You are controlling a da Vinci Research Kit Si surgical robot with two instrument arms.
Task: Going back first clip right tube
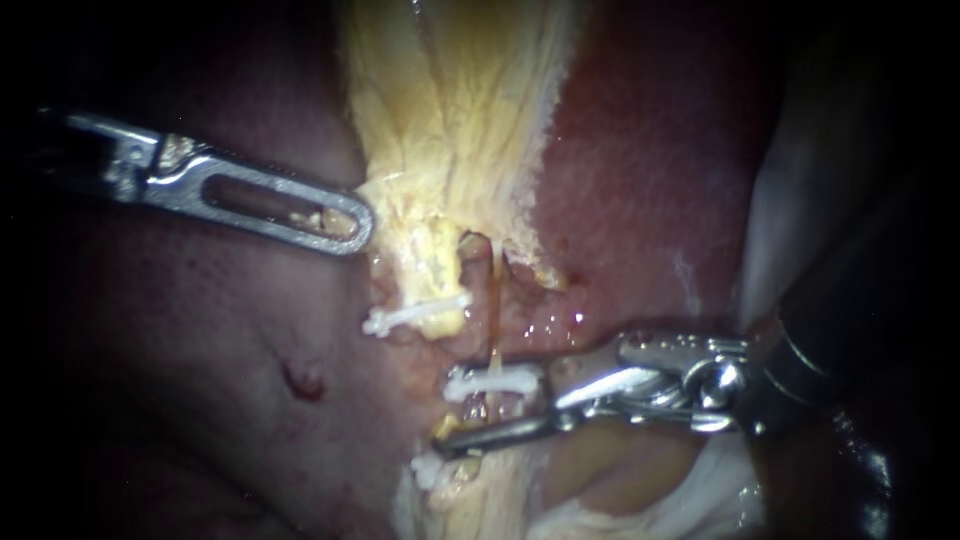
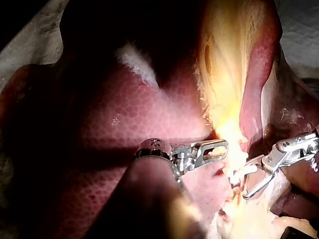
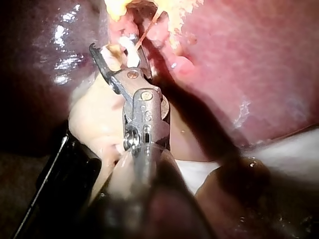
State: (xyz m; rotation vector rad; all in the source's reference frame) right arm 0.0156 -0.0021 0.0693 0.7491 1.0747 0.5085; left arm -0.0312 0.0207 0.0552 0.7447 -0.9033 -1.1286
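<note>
My left instrument (image 1: 352, 224) comes in from the left; its slotted jaws are shut on the edge of the yellow gallbladder tissue (image 1: 450, 120), as the left wrist view (image 2: 218, 147) also shows. My right instrument (image 1: 495, 415) enters from the right with its jaws open. A thin amber right tube (image 1: 495, 300) carries a white clip (image 1: 490, 382), which lies along the upper jaw, against its end. In the right wrist view the clip (image 3: 130, 50) sits against one of the open jaws (image 3: 115, 50). Another white clip (image 1: 415, 316) crosses the thicker left tube (image 1: 435, 270).
Dark red liver (image 1: 200, 330) spreads to the left and liver (image 1: 640, 180) rises behind the tubes. A small red nick (image 1: 303, 382) marks the liver surface. A further white clip (image 1: 427, 470) sits low on pale tissue (image 1: 600, 480) under the right instrument.
</note>
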